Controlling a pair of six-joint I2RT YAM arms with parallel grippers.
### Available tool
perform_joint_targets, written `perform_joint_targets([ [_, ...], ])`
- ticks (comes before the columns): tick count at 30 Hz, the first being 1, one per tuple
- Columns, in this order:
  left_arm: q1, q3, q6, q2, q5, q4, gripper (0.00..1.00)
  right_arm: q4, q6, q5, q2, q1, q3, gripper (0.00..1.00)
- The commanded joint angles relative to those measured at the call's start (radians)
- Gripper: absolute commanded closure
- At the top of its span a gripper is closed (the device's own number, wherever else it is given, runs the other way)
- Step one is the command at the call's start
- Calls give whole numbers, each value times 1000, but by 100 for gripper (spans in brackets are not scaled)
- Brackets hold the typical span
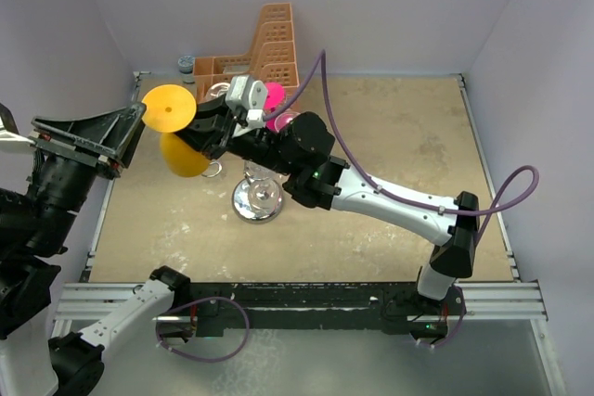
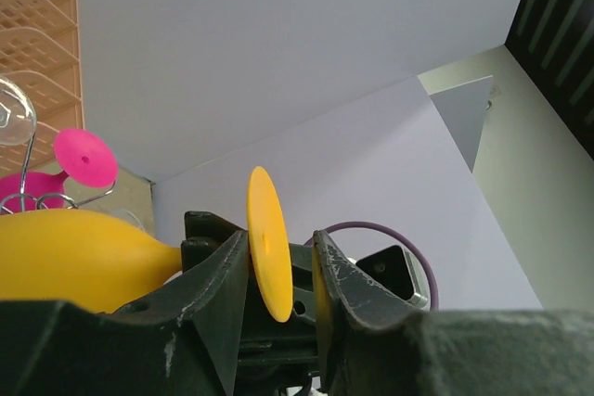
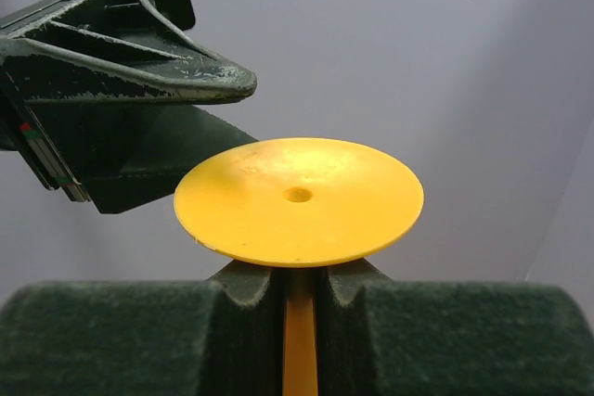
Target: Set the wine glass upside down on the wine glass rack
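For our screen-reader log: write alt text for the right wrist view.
A yellow glass is clamped by its stem between the right jaws at the bottom, its round foot filling the centre. The left jaws, slightly open, sit at the upper left, one tip near the foot's rim. Plain pale wall behind.

Matt yellow plastic wine glass [image 1: 168,108]; shiny chrome wine glass rack [image 1: 257,199]

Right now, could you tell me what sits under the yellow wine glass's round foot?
Its stem, clamped by the right gripper, then the yellow bowl. Whatever lies beneath the bowl is covered.
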Motion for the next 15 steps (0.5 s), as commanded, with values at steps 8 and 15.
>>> perform_joint_targets([
  [8,-4,-17,-8,-6,42,47,82,31,-30,-62,20,19,52,100],
  [15,-5,-28,-21,-31,-18,49,100,70,-1,-108,-9,21,-2,89],
])
